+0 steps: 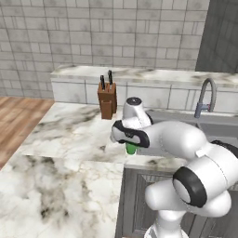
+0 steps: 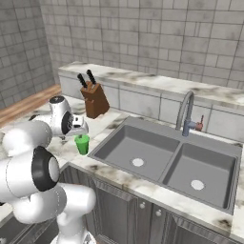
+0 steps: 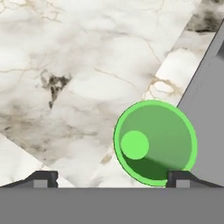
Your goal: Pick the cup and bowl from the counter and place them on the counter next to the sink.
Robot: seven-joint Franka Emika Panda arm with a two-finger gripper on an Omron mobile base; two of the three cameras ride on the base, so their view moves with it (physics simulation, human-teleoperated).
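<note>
I'm seeing the cup (image 2: 82, 143) standing upright on the counter (image 1: 69, 135), just beside the sink (image 2: 167, 164), at its left rim as the right base cam looks at it, near the counter's front edge. From the left base cam just a bit of green cup (image 1: 131, 148) is peeking out under the wrist. In the hand cam I'm looking straight down into the cup (image 3: 154, 142): round rim, paler inner bottom, marble all round it, grey sink wall (image 3: 210, 96) running along one side w/ the cup close against that edge; can't tell if touching. The gripper (image 3: 111, 177) is sitting above the cup, fingers spread wide apart and gripping nothing; one fingertip (image 3: 186, 178) is overlapping the cup's rim in the pic, the other (image 3: 41, 177) is well off over bare counter. I'm seeing the arm's wrist hovering right over the cup in both base cams. Further from the sink: knife block (image 2: 94, 99) w/ two dark handles sticking up, standing on the counter behind the cup, near the low tiled ledge (image 2: 143, 90). The tap (image 2: 188, 114) is rising at the sink's back edge.
</note>
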